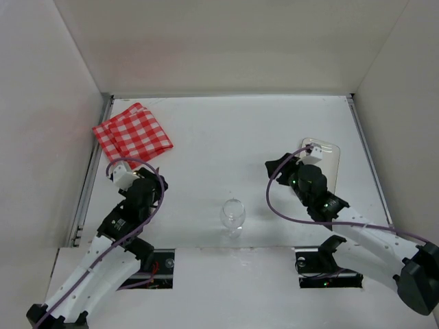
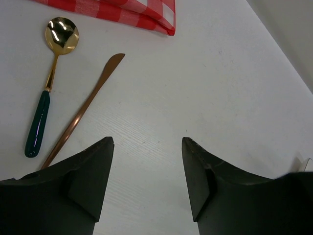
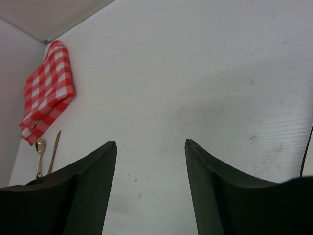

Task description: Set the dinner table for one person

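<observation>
Dinner table [image 1: 226, 130], the big matte-white rectangular top, spreads out ahead of both arms. Far left sits a folded red-and-white checked cloth [image 1: 132, 132], with a green-handled gold spoon [image 2: 48, 85] and copper knife [image 2: 82, 110] beside it, and the left gripper [image 2: 147, 147] spread and empty nearby. A clear wine glass [image 1: 232, 216] stands mid-front, then the right gripper [image 3: 150, 147], also spread and empty, by a clear rectangular plate [image 1: 331, 164].

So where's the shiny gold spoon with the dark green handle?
In the left wrist view, the gold spoon lies on the matte-white dinner table, just left of the copper-coloured knife and below the red-and-white checked cloth.
</observation>
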`<state>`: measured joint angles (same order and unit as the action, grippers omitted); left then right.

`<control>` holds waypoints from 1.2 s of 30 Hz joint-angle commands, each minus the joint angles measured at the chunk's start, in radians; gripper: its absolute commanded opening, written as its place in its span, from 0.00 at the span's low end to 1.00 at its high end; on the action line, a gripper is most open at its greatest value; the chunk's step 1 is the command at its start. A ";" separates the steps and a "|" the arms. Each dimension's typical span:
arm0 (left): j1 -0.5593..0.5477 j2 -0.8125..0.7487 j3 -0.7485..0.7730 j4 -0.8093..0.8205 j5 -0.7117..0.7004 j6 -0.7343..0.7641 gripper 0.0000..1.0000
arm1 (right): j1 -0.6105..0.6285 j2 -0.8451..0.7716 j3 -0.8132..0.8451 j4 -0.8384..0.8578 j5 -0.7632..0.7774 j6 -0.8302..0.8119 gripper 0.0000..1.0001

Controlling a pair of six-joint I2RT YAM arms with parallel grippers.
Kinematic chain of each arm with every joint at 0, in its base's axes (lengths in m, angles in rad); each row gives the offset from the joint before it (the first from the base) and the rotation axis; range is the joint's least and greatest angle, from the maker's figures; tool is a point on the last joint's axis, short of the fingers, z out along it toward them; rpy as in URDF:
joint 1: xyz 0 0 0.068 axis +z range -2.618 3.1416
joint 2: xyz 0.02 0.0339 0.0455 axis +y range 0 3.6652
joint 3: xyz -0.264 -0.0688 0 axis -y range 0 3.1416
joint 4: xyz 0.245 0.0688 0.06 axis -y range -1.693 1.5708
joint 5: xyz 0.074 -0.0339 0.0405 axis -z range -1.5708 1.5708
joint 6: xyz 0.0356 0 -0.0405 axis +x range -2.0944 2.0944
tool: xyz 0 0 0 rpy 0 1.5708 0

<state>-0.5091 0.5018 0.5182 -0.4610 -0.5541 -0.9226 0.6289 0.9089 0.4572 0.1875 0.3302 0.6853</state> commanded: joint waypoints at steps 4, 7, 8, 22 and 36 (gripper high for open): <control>0.025 0.033 0.020 0.024 -0.001 -0.005 0.56 | -0.001 -0.038 0.003 0.052 0.006 0.003 0.64; 0.040 0.059 0.037 0.039 -0.015 -0.001 0.56 | 0.005 -0.028 0.003 0.061 0.000 0.003 0.60; 0.047 0.073 0.043 0.056 -0.018 0.004 0.55 | 0.005 -0.019 0.006 0.063 -0.002 0.002 0.56; 0.525 0.493 0.244 0.264 0.132 0.114 0.37 | -0.007 0.024 0.031 0.032 -0.059 0.010 0.18; 0.712 0.879 0.264 0.528 0.393 0.133 0.48 | -0.004 0.031 0.031 0.047 -0.083 0.008 0.32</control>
<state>0.1814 1.3762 0.7418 -0.0113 -0.2035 -0.8009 0.6277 0.9375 0.4572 0.1879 0.2680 0.6888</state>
